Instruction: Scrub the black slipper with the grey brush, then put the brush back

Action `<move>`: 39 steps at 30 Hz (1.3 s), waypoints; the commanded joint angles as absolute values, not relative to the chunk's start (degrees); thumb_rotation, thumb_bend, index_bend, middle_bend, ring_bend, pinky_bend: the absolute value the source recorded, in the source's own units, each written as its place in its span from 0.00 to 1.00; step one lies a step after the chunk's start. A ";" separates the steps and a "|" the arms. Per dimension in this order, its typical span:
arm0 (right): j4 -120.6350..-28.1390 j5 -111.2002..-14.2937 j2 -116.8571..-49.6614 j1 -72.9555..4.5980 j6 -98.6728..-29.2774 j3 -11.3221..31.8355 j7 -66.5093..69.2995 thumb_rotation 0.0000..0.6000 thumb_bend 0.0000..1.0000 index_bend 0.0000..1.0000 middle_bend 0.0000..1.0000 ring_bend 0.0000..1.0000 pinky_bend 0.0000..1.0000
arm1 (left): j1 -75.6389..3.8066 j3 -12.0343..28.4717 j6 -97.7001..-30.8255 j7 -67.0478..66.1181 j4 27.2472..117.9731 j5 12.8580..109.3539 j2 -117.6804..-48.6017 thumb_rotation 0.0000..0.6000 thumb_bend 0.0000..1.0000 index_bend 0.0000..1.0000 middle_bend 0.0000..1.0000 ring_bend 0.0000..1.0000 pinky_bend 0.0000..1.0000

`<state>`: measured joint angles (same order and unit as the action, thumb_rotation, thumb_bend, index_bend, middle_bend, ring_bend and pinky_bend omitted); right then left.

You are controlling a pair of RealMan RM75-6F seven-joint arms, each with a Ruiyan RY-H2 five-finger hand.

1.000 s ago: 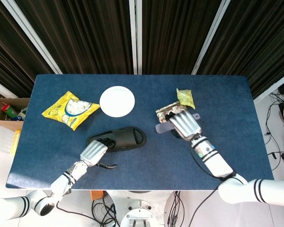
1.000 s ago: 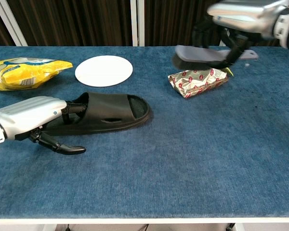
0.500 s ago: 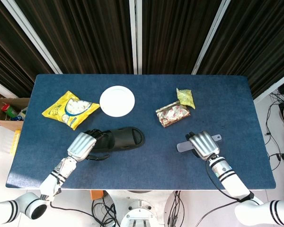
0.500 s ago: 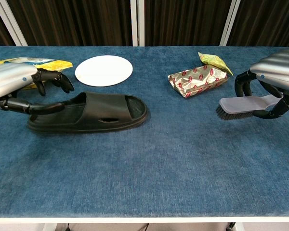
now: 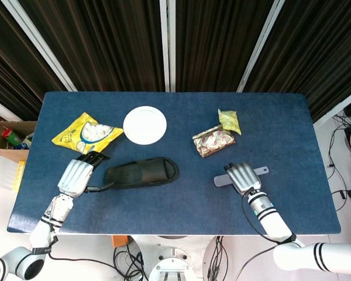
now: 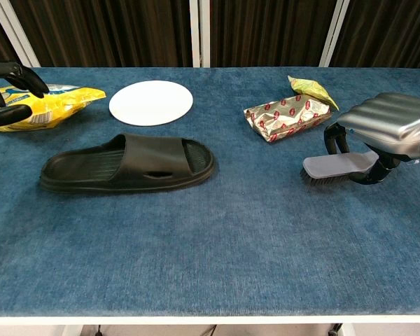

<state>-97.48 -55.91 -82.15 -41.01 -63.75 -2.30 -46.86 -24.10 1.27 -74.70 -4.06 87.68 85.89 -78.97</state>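
The black slipper (image 5: 141, 171) (image 6: 129, 164) lies flat on the blue table, toe to the right, with nothing on it. My left hand (image 5: 76, 174) (image 6: 7, 91) hovers just left of its heel, fingers spread and holding nothing. My right hand (image 5: 243, 175) (image 6: 392, 126) grips the grey brush (image 5: 220, 181) (image 6: 332, 166) well to the right of the slipper. The brush is held low and level, bristles down at the cloth, its handle end sticking out past the hand on the right.
A white plate (image 5: 144, 124) and a yellow snack bag (image 5: 86, 136) lie behind the slipper. A red-patterned foil packet (image 5: 213, 141) and a small yellow-green packet (image 5: 229, 120) lie behind the brush. The table's front edge (image 6: 210, 318) is close.
My right hand carried the brush from above the foil packet down to the right front of the table. My left hand let go of the slipper's heel and drew back to the left.
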 commanded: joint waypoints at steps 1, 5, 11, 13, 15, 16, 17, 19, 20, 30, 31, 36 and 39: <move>-97.04 -55.52 -82.58 -40.94 -63.65 -1.96 -47.27 1.00 0.53 1.00 0.74 0.68 0.71 | -23.74 1.40 -75.08 -3.61 87.47 85.96 -78.75 0.16 0.14 0.28 0.28 0.23 0.38; -96.76 -55.05 -82.68 -40.94 -63.13 -1.65 -47.53 1.00 0.49 0.96 0.74 0.67 0.68 | -23.44 1.50 -75.24 -3.18 87.15 86.19 -78.77 0.16 0.14 0.28 0.28 0.23 0.38; -97.01 -55.15 -82.09 -41.09 -61.70 -1.55 -47.12 1.00 0.44 0.78 0.62 0.56 0.58 | -23.47 1.55 -74.57 -3.03 86.90 86.44 -79.01 0.16 0.14 0.28 0.28 0.23 0.38; -97.16 -54.94 -81.93 -41.19 -61.21 -1.55 -47.20 1.00 0.42 0.74 0.60 0.53 0.55 | -23.43 1.60 -74.44 -3.03 86.84 86.46 -79.07 0.16 0.14 0.28 0.28 0.23 0.38; -97.35 -54.66 -81.82 -41.36 -60.76 -1.54 -47.46 1.00 0.39 0.72 0.59 0.51 0.53 | -23.38 1.67 -74.35 -2.91 86.76 86.44 -79.14 0.16 0.14 0.28 0.28 0.23 0.38; -97.40 -54.60 -81.79 -41.40 -60.61 -1.51 -47.46 1.00 0.39 0.71 0.58 0.50 0.52 | -23.35 1.65 -74.28 -2.79 86.78 86.47 -79.15 0.16 0.14 0.28 0.28 0.23 0.38; -97.44 -54.61 -81.76 -41.45 -60.51 -1.48 -47.49 1.00 0.38 0.70 0.57 0.48 0.50 | -23.35 1.58 -74.15 -2.48 86.86 86.58 -79.15 0.16 0.14 0.28 0.28 0.23 0.38; -97.59 -54.53 -81.64 -41.50 -60.34 -1.41 -47.45 1.00 0.37 0.69 0.56 0.46 0.48 | -23.37 1.45 -73.96 -2.00 86.97 86.85 -79.14 0.15 0.14 0.28 0.28 0.23 0.38; -97.86 -54.33 -81.45 -41.55 -60.07 -1.31 -47.21 1.00 0.37 0.67 0.55 0.45 0.47 | -23.37 1.42 -73.92 -1.86 86.98 87.02 -79.12 0.16 0.14 0.28 0.28 0.23 0.38; -98.89 -53.54 -80.37 -42.37 -58.25 -1.45 -47.33 1.00 0.32 0.56 0.46 0.35 0.37 | -23.14 1.72 -74.10 -1.01 86.89 87.41 -78.99 0.16 0.14 0.28 0.28 0.23 0.38; -98.95 -53.52 -80.34 -42.42 -58.15 -1.46 -47.27 1.00 0.32 0.55 0.44 0.34 0.36 | -23.12 1.76 -74.11 -0.96 86.86 87.42 -78.99 0.16 0.14 0.28 0.28 0.23 0.38; -99.19 -53.09 -80.11 -42.80 -57.59 -1.69 -47.56 1.00 0.29 0.46 0.39 0.29 0.31 | -23.07 1.91 -74.16 -1.07 87.03 87.57 -78.79 0.16 0.14 0.28 0.28 0.23 0.38; -99.48 -52.62 -79.99 -43.05 -57.47 -1.77 -47.92 1.00 0.26 0.41 0.34 0.25 0.27 | -22.97 1.98 -74.31 -1.15 87.23 87.68 -78.67 0.15 0.14 0.28 0.28 0.23 0.38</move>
